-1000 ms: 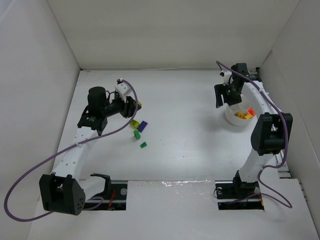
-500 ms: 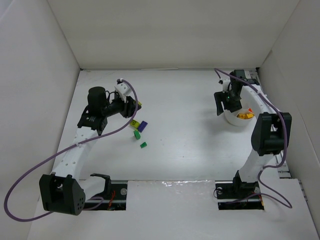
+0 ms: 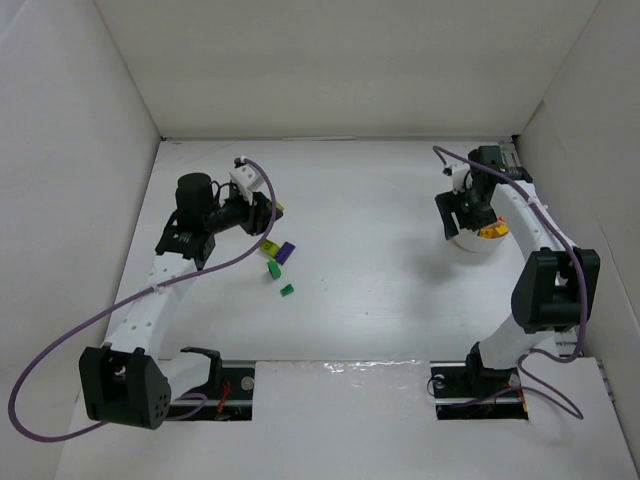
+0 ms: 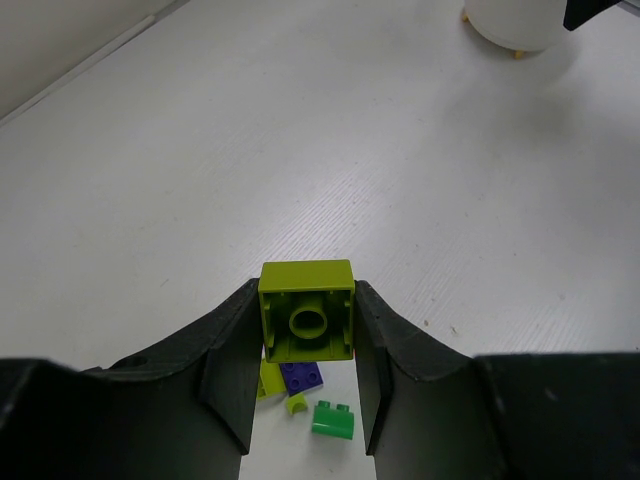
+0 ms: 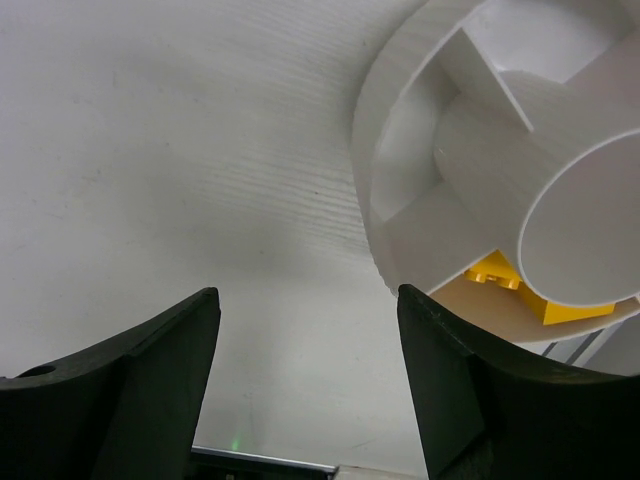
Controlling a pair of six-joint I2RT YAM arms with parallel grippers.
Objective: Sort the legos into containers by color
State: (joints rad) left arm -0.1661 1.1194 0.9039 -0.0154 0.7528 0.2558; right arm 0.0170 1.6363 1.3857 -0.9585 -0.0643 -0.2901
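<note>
**Lime green lego (image 4: 306, 305) held in your left gripper (image 3: 264, 212), bowl (image 3: 470, 246) far across the table (image 3: 380, 290)**

Your left gripper is clamped on the lime green lego, one finger against each side wall, with its hollow underside facing the wrist camera. Below it on the table lie loose legos: a purple one (image 4: 302, 376), a dark green one (image 4: 333, 420) and a small lime piece (image 4: 268, 381).

The bowl sits well apart, on the right side. Your right gripper (image 5: 305, 300) hovers just beside its rim, jaws wide and holding nothing. One wedge holds a yellow lego (image 5: 505, 285), and the wedge next to it (image 5: 410, 150) looks bare.

The step in hand seems to be carrying the lime green lego to the bowl.
- Lift clear of the loose pieces first.
- Draw the right arm aside so the two arms do not meet.
- Choose a wedge with no other colour in it.
- Come down close to that wedge before letting go. So light a piece may bounce out or land on the central cylinder (image 5: 590, 230).
</note>
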